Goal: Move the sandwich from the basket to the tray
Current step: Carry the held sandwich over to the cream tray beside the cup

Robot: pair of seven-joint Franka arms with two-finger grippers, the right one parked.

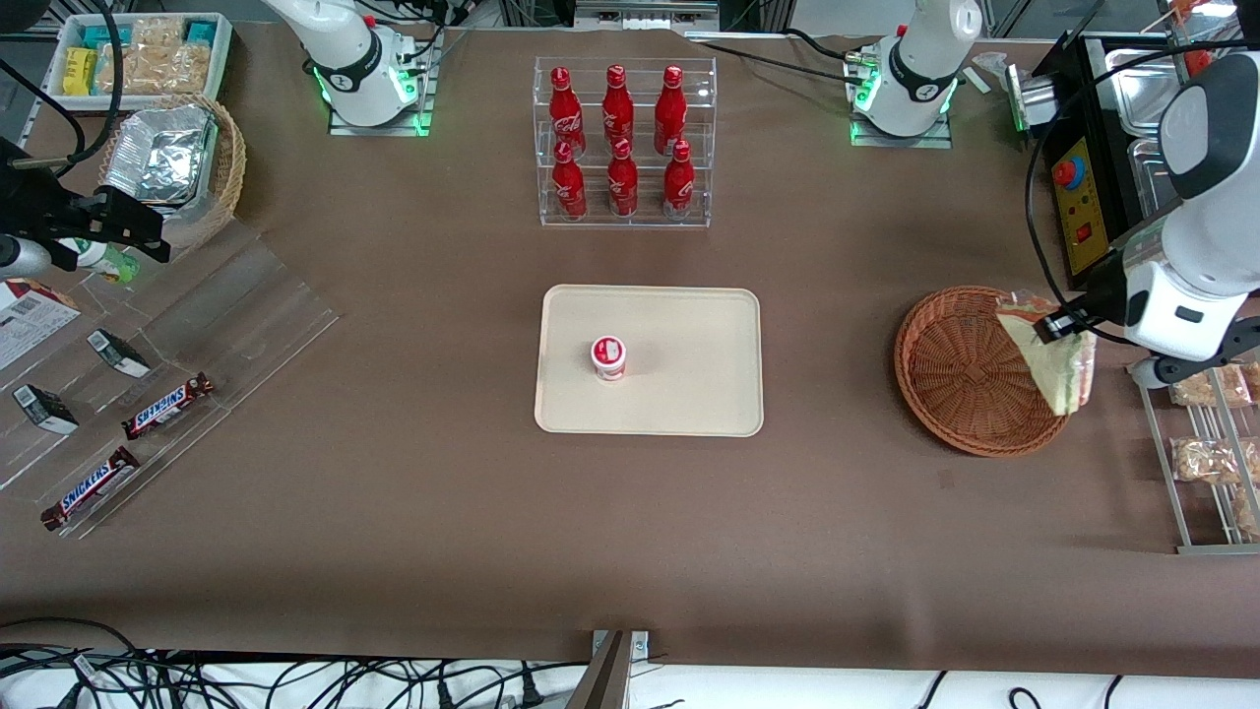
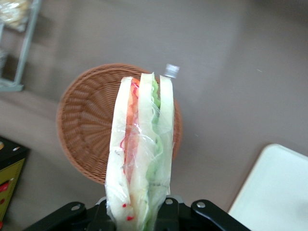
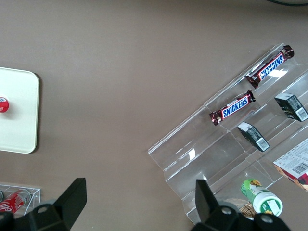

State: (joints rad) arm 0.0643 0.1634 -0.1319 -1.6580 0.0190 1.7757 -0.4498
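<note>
I have the sandwich (image 2: pixel 140 154) pinched in the claw (image 2: pixel 137 214), which hangs above the basket's (image 1: pixel 960 379) rim at about three o'clock of its round. The wedge is lifted clear of the wicker and hangs tilted, one bread face toward the front camera. From the wrist I see the fingers pressing the two outer bread slices at one end, with the filling layers running away from the grip.

I judge it light but soft: the bread will squash if squeezed harder, and the clear wrap looks slick, so it could slide out during a quick swing. Holding across the bread faces seems right to me. The tray (image 1: pixel 689 394) lies at nine o'clock from the basket, well apart, with a small red-lidded cup (image 1: pixel 608 356) on it.
</note>
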